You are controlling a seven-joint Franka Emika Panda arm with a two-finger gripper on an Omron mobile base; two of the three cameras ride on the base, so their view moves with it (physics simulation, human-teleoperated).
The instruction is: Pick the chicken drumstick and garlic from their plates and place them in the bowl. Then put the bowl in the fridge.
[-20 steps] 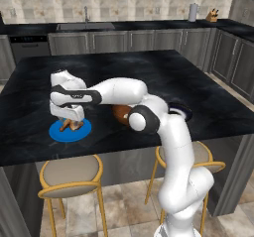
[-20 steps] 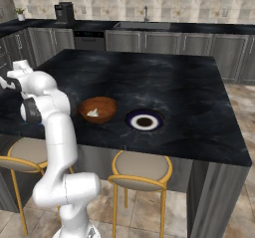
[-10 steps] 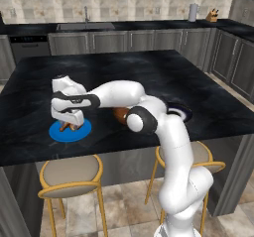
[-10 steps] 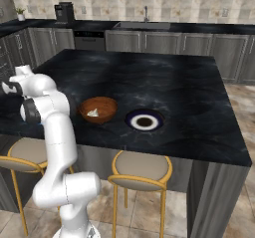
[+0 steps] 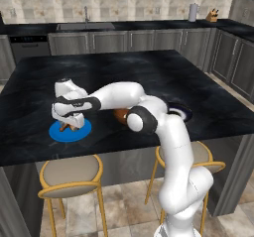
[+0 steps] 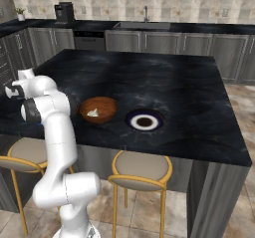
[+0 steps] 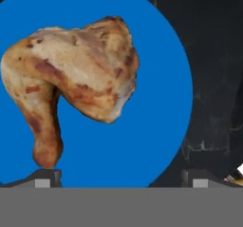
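Drumstick pick-up pending.
Hand [image 7: 118,177] is held released above the drumstick [image 7: 71,86], in the middle of the blue plate [image 7: 156,140], for grasping.

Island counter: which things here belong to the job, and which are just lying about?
Job:
chicken drumstick on the blue plate
open gripper above it
bowl holding the garlic
dark plate

Lying about:
stools
coffee machine
knife block
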